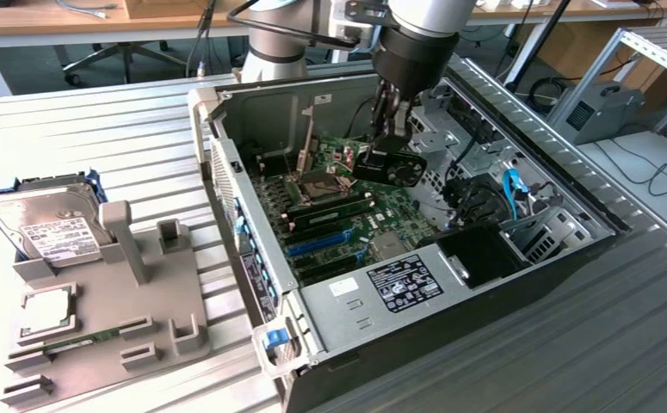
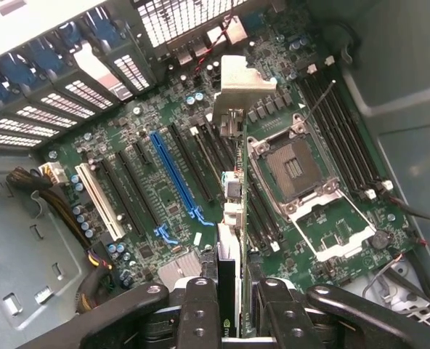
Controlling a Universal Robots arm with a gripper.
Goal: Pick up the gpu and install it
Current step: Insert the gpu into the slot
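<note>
A: The gpu (image 2: 229, 276) hangs above the motherboard (image 2: 128, 189), inside the open case (image 1: 253, 112), with the fingers (image 2: 200, 313) pinching it from both sides.

B: Why edge-on?

A: I'd say so its lower edge faces the motherboard's slots. It's a thin black card, with a silver bracket (image 2: 238, 80) at the far end.

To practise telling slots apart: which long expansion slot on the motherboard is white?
The white slot, at the row's end beside the cables; the others are black, apart from one long blue slot.
</note>
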